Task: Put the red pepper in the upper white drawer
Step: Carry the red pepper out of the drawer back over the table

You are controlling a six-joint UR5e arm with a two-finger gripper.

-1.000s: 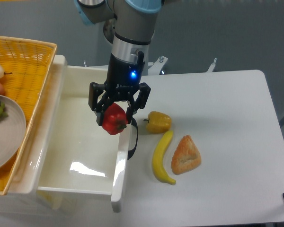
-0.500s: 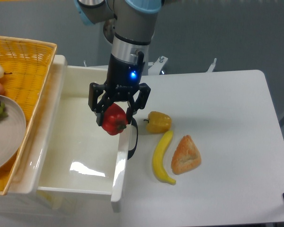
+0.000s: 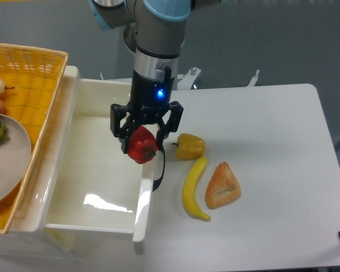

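The pincer [image 3: 143, 141] stays clamped on the red pepper [image 3: 141, 145], which has barely moved since a second ago — it hangs over the front panel of the upper white drawer [image 3: 90, 170], not yet clearly inside, so release looks premature.

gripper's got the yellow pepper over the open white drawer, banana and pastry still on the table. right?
Not quite: the gripper holds the red pepper, jaws shut on it, over the upper white drawer. The yellow pepper lies on the table beside the banana and pastry, per the fixed camera.
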